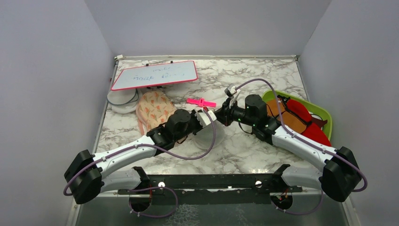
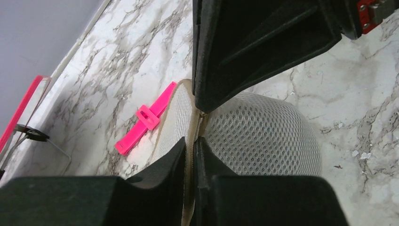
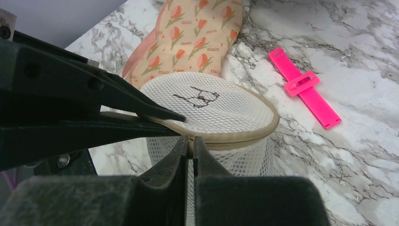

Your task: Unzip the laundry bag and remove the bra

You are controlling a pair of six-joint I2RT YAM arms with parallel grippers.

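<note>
Our left gripper [image 2: 192,143] is pressed together on the beige rim of the laundry bag [image 2: 263,136]. The right gripper [image 3: 189,143] pinches the same rim just beside it, perhaps on the zip pull, though we cannot be sure. The bag sits in the middle of the table [image 1: 244,150], zipped where its edge shows. A floral pouch [image 3: 193,33] sits to its left, a pink clip [image 3: 306,87] lies near, and bare marble opens on the near side.
</note>
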